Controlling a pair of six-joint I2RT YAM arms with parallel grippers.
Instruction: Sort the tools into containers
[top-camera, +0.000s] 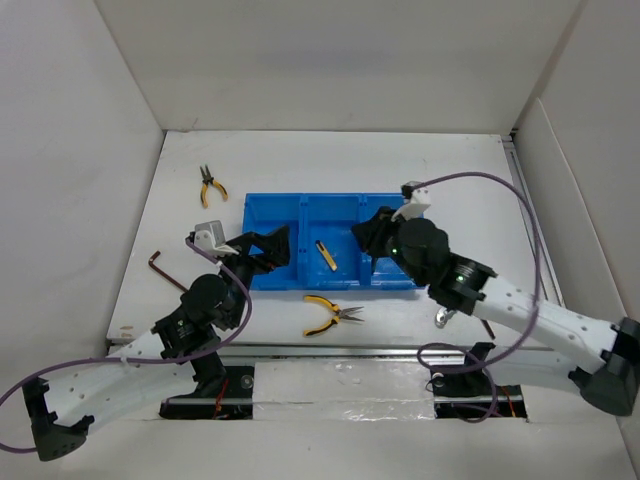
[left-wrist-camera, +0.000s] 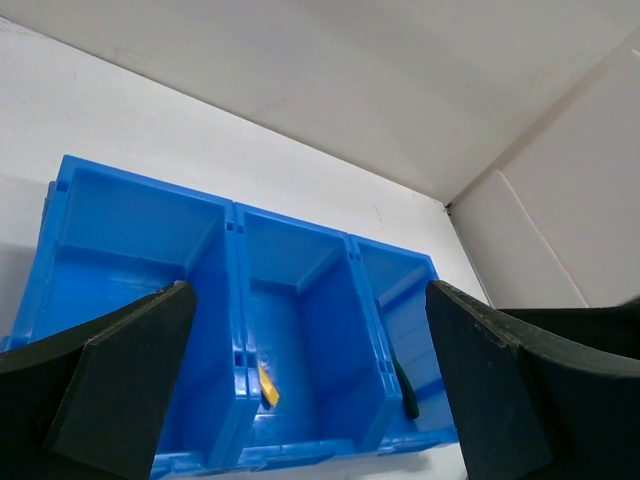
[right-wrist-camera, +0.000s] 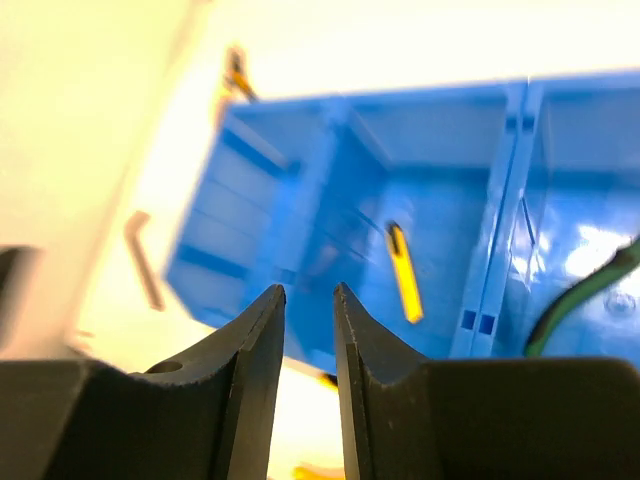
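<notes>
The blue three-compartment tray (top-camera: 345, 199) lies mid-table. A yellow-and-black stick tool (top-camera: 326, 256) lies in its middle compartment, also seen in the left wrist view (left-wrist-camera: 267, 385) and the right wrist view (right-wrist-camera: 403, 270). Dark green-handled pliers (right-wrist-camera: 580, 295) lie in the right compartment, their tip showing in the left wrist view (left-wrist-camera: 405, 385). My left gripper (top-camera: 278, 250) is wide open and empty at the tray's left compartment (left-wrist-camera: 308, 300). My right gripper (top-camera: 368, 238) hovers over the right compartment, its jaws a narrow gap apart and empty (right-wrist-camera: 309, 290).
Yellow pliers (top-camera: 330, 314) lie in front of the tray, and another yellow pair (top-camera: 210, 187) lies at the back left. A hex key (top-camera: 165, 268) lies left of the tray. A silver piece (top-camera: 441, 318) and a dark hex key (top-camera: 487, 328) lie under my right arm. White walls enclose the table.
</notes>
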